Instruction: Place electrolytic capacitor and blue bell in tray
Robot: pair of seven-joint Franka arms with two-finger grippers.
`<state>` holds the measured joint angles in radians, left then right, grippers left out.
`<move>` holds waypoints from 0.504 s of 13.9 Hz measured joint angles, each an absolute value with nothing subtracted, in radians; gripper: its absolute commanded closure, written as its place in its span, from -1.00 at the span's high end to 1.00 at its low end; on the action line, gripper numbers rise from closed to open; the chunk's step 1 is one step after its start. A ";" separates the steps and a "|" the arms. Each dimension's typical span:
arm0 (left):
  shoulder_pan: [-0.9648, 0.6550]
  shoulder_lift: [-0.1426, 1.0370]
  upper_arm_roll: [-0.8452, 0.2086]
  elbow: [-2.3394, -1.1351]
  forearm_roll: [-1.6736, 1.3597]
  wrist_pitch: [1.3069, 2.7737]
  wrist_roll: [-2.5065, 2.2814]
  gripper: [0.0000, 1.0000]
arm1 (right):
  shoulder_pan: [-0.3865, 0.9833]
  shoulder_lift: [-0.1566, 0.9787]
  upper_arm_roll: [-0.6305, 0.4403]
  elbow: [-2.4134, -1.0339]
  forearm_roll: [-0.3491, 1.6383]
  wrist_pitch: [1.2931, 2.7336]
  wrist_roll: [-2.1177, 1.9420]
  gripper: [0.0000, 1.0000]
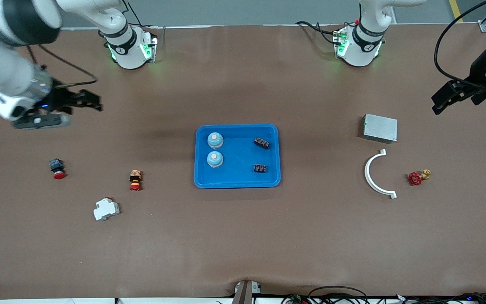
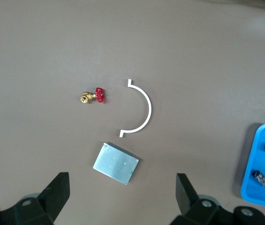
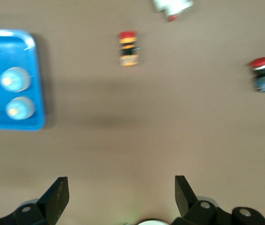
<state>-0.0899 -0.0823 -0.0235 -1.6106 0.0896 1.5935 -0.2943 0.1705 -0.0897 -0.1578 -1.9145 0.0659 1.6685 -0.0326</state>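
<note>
A brown bench (image 1: pixel 243 236) carries a blue tray (image 1: pixel 268 182) at its middle. Inside the tray, two pale blue bells (image 1: pixel 215 140) sit upright at the side toward the right arm's end, one nearer the front camera than the other, close together but apart. Two small black parts (image 1: pixel 261 143) lie at the tray's side toward the left arm's end, well apart from each other.

The right tool (image 1: pixel 80 101) hangs released and empty over bare bench toward the right arm's end. The left tool (image 1: pixel 447 98) hangs released and empty near the left arm's end, over bare bench beside a grey metal box (image 1: pixel 379 128).

Nearer the front camera than the box lie a white curved bracket (image 1: pixel 371 177) and a small red-handled brass valve (image 1: pixel 418 177). Toward the right arm's end lie a white block (image 1: pixel 106 209), an orange-and-red button (image 1: pixel 135 180) and a black-and-red button (image 1: pixel 57 168).
</note>
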 measured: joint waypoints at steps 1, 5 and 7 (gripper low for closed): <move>-0.093 -0.092 -0.010 -1.617 0.089 1.585 -0.256 1.00 | 0.129 -0.074 -0.158 -1.891 0.044 1.677 -0.053 1.00; -0.103 -0.108 0.033 -1.627 0.077 1.553 -0.159 1.00 | 0.064 0.047 -0.155 -1.677 0.029 1.680 -0.058 1.00; -0.108 -0.108 0.032 -1.627 0.076 1.551 -0.157 1.00 | 0.060 0.089 -0.154 -1.581 0.029 1.679 -0.057 1.00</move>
